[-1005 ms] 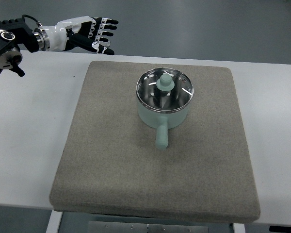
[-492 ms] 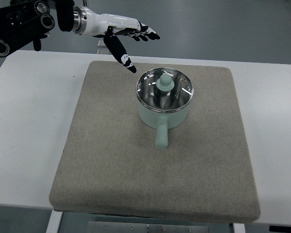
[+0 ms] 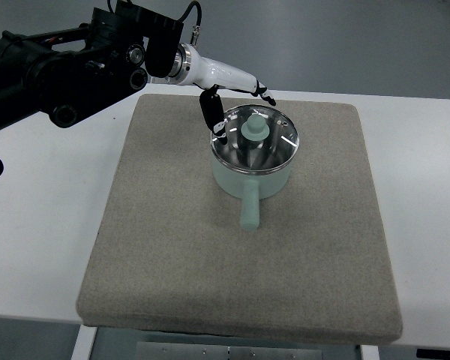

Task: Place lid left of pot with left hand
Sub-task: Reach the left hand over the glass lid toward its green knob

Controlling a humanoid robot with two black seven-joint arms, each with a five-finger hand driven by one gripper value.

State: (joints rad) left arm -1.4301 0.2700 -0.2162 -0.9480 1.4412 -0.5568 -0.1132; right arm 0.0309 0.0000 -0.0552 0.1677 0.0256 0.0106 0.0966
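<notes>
A pale green pot (image 3: 253, 174) with a short handle pointing toward me stands on the grey felt mat (image 3: 172, 247). Its glass lid (image 3: 256, 141), with a pale green knob (image 3: 254, 128), sits on the pot. My left hand (image 3: 236, 94) reaches in from the upper left and hangs just behind and left of the lid. Its fingers (image 3: 261, 91) stretch out over the far rim and the thumb (image 3: 209, 114) points down beside the pot's left edge. The hand is open and holds nothing. The right arm is out of view.
The mat lies on a white table (image 3: 45, 195). The black left arm (image 3: 67, 64) crosses the table's back left corner. Bare mat shows to the left of the pot (image 3: 161, 161).
The left hand has travelled right and forward from the back left corner to the pot's far rim, staying open. Pot and lid have not moved.
</notes>
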